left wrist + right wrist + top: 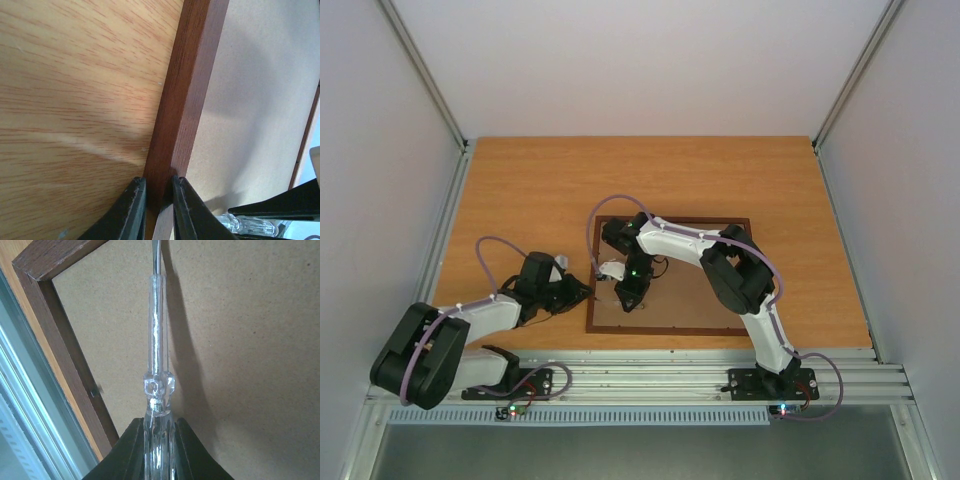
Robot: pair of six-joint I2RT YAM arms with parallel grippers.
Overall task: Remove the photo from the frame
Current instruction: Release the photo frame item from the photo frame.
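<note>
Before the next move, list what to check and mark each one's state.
1. Hold of left gripper on frame rail: ok.
2. Hold of right gripper on screwdriver: ok.
3. Frame face down, back up: ok.
4. Screwdriver tip on a clip: cannot tell, tip out of view.
5. Back lifted out: not ok, it sits in the frame.
6. Sight of photo: not ok, none visible.
</note>
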